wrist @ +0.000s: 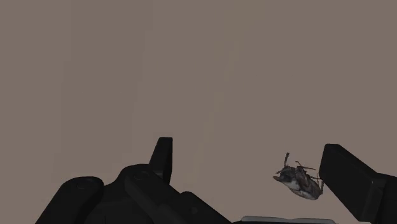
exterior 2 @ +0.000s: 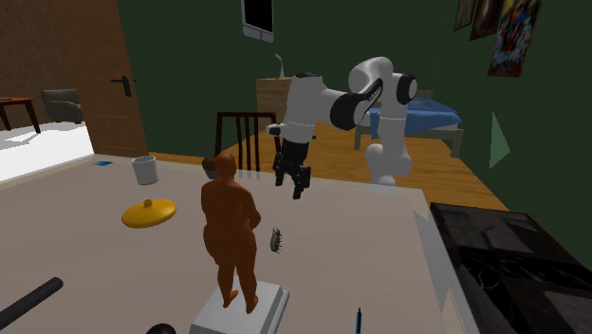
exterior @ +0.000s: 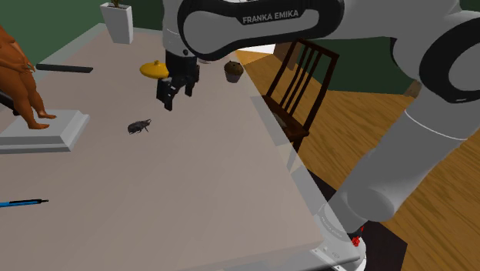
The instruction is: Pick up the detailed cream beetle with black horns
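Taupe tabletop (exterior: 192,200): dark beetle (exterior: 139,126) lies nearer, toward the shoulder view's left of the raised, wide-open gripper (exterior: 175,98).

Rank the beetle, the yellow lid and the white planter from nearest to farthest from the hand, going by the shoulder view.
1. The dark beetle: on the table, just below the hand, toward the view's left.
2. The yellow lid: farther back, behind the hand.
3. The white planter: at the far edge, beyond the lid.
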Tool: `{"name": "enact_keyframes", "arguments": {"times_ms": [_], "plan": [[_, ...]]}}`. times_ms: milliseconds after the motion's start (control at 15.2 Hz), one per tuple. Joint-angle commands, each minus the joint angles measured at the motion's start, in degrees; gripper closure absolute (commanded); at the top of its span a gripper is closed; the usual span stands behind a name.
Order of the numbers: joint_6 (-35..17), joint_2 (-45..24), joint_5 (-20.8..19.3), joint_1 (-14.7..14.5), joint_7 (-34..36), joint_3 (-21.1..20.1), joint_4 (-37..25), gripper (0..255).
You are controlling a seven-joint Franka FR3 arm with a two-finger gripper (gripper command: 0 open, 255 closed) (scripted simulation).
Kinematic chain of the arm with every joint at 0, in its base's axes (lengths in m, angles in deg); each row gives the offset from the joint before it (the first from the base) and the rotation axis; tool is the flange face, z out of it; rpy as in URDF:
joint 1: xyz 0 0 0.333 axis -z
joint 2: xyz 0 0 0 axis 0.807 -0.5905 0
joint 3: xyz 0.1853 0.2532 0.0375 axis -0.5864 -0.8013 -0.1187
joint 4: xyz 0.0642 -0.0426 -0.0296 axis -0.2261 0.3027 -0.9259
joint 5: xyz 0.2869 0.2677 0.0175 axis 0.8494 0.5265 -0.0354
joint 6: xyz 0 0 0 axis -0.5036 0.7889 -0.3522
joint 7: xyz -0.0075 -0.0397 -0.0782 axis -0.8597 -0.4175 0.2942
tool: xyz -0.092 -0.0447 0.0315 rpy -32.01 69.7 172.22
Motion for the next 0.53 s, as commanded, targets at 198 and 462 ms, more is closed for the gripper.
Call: {"name": "enact_keyframes", "arguments": {"times_ms": [198,462], "plan": [[1.25,-11.35,-5.65,-3.29,4.09,-2.0,-10.19,0],[1.63,-17.34,-8.55,-5.76,5.83,-2.23,-15.29,0]]}}
